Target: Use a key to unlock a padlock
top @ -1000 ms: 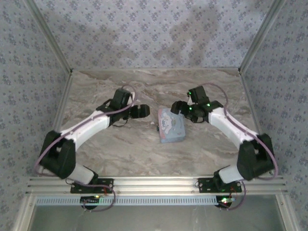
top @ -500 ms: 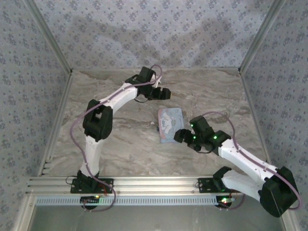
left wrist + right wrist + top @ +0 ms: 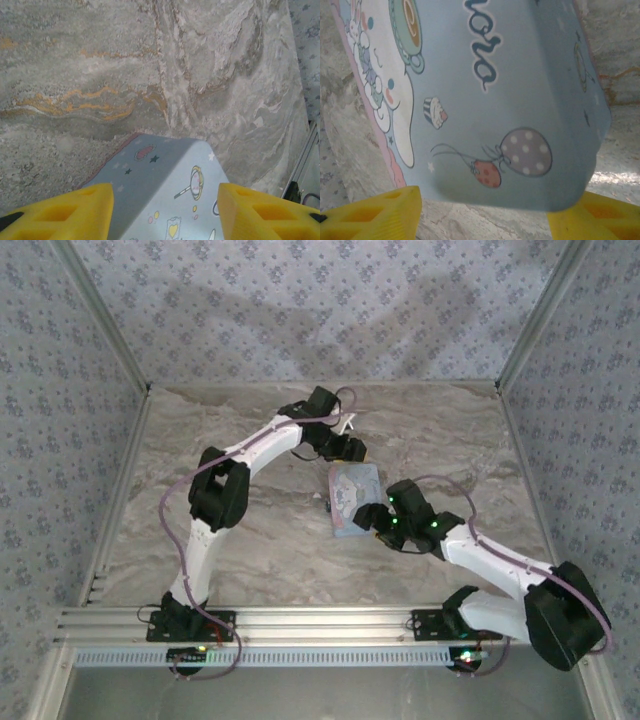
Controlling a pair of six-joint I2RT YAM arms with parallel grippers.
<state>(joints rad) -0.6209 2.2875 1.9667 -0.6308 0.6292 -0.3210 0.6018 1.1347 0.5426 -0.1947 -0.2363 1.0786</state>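
Both arms have closed on the tin (image 3: 356, 495), left pincer (image 3: 347, 449) at its far end, right pincer (image 3: 374, 517) at its near end, each part open and empty. Your padlock (image 3: 327, 506) sits untouched beside the tin's left edge; unlocking looks all ahead.

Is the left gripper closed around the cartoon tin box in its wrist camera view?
No, the left gripper is about half open, and a corner of the tin box lies untouched in the gap.
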